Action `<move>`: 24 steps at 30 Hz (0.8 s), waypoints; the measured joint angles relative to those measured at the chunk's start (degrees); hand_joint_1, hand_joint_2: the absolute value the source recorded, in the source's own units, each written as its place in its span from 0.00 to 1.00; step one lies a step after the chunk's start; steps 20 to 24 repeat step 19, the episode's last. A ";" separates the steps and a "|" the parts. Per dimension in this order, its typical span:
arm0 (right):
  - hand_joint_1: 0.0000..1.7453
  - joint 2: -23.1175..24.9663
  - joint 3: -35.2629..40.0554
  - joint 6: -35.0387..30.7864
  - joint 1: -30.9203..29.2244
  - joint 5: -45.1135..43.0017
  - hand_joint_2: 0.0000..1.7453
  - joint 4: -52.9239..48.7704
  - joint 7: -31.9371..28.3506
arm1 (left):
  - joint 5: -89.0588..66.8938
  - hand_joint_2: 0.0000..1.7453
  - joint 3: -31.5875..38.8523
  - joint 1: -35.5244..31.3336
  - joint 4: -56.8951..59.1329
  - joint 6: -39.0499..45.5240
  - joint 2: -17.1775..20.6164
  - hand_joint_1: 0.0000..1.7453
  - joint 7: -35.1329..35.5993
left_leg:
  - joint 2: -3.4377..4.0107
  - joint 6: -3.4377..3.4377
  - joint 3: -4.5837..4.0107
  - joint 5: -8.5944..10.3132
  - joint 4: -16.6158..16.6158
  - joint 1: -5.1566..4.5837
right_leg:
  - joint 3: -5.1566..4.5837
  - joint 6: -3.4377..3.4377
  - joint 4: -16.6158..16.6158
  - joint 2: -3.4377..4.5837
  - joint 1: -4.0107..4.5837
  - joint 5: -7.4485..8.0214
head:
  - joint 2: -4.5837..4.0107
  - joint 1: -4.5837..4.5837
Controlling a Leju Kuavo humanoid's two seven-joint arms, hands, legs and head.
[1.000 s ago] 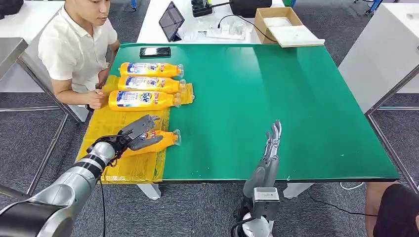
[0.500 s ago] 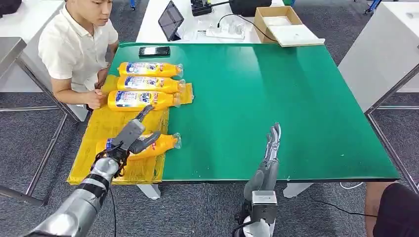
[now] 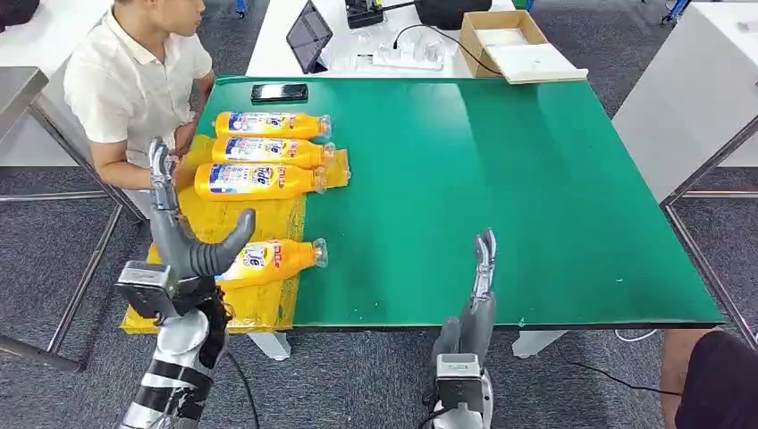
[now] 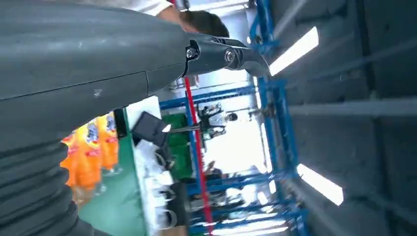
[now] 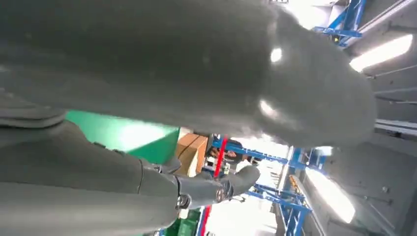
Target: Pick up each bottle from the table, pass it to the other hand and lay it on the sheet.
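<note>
Bottles are all down on the yellow sheet [image 3: 192,223] at the left of the frame: three [image 3: 268,150] lie side by side toward the upper left, and a fourth bottle [image 3: 268,260] lies alone lower down, its cap end at the sheet's right edge over the green bench [image 3: 501,179]. No bottle stands elsewhere on the bench, so the laying looks done, as far as can be judged.

Lower left, the left hand [image 3: 179,228] is released, fingers raised and spread, thumb jutting out high above the fourth bottle's middle. At lower centre the right hand [image 3: 483,268] is also released and holds nothing, fingers straight and pointing up at the bench's near edge.

Risk sits mainly with that left thumb: any downward swing of the arm could clip the lone bottle and roll it off the sheet. The sheet itself hangs over the bench's left edge, so a snag could drag it and everything on it. A person [image 3: 134,80] sits at upper left, one arm near the raised fingers, and could be struck.
</note>
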 measured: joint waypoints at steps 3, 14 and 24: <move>0.00 -0.07 0.24 -0.22 -0.20 0.00 1.00 0.02 0.00 | 1.11 1.00 -0.42 1.04 -2.14 0.15 -0.61 0.00 0.02 | -0.01 0.00 -0.01 0.00 0.00 0.00 | 0.00 0.00 0.00 0.00 0.00 0.00 | 0.00 -0.02; 0.00 0.77 -0.55 -1.03 0.34 6.51 0.00 -2.71 0.00 | 9.74 1.00 -4.96 8.12 -6.07 -5.35 -1.55 0.00 2.75 | 0.01 0.00 -0.05 -0.03 0.00 -0.02 | -0.06 0.00 -0.02 0.00 -0.01 -0.01 | 0.00 0.00; 0.00 1.53 -1.57 -0.90 0.70 -1.74 1.00 -3.93 0.00 | 11.03 1.00 -5.57 10.97 -6.40 -4.79 -1.81 0.00 2.58 | 0.02 0.00 -0.04 -0.03 0.00 -0.01 | -0.05 0.00 -0.02 0.01 0.00 -0.01 | 0.00 0.00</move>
